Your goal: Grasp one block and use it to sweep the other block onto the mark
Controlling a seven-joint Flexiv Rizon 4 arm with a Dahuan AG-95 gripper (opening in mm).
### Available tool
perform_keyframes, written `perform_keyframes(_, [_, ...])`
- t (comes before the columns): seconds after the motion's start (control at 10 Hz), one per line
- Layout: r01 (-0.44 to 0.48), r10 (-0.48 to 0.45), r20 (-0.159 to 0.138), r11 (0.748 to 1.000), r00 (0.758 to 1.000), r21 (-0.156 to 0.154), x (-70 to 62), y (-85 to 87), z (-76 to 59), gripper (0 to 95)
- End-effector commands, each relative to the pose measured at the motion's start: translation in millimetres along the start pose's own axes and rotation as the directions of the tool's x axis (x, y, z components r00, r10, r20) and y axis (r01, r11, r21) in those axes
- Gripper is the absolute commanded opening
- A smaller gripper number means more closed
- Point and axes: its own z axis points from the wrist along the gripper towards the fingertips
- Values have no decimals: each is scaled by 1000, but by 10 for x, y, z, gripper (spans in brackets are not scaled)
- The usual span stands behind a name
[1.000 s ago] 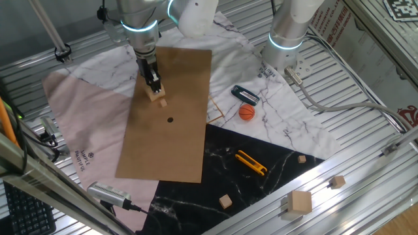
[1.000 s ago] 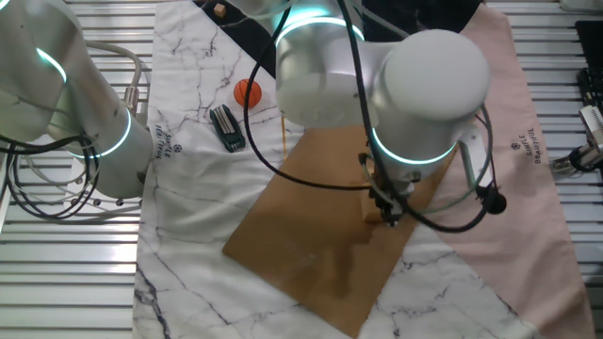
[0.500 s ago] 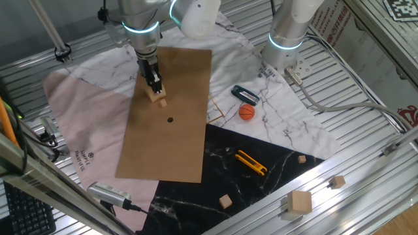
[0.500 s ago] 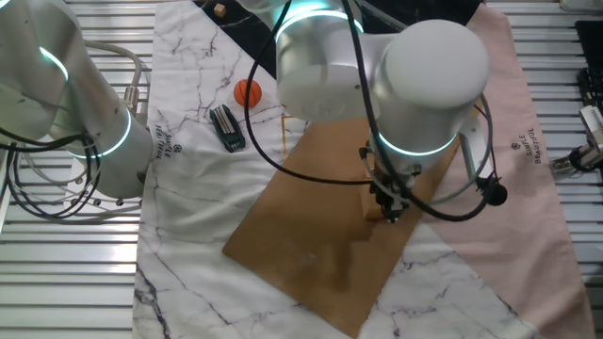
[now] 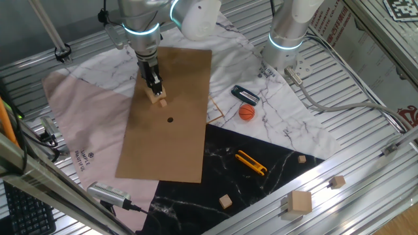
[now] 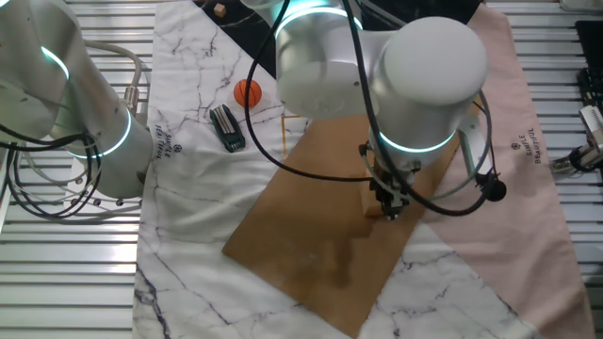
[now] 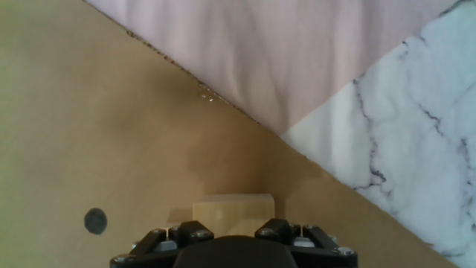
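item: sweep in hand. pincer (image 5: 155, 92) clenched on the large block (image 5: 155, 96), held low on the brown sheet (image 5: 176, 143) of the worktop. tiny block (image 5: 162, 102) lies just beside the large block, toward the mark (image 5: 170, 119), short of it. next move, by judgement: a straight, low push toward the mark.

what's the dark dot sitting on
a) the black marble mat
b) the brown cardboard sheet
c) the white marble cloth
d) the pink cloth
b) The dark dot lies on the brown cardboard sheet, a little way from the larger block at the gripper; the hand view shows the same dot on cardboard.
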Motion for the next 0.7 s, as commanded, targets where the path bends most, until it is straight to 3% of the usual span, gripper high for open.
perform_keyframes(0.1, [1, -1, 0, 1000, 1000, -1, 3, 3, -3, 0])
perform_keyframes(0.7, [-2, 2, 2, 1000, 1000, 1, 1, 53, 9, 0])
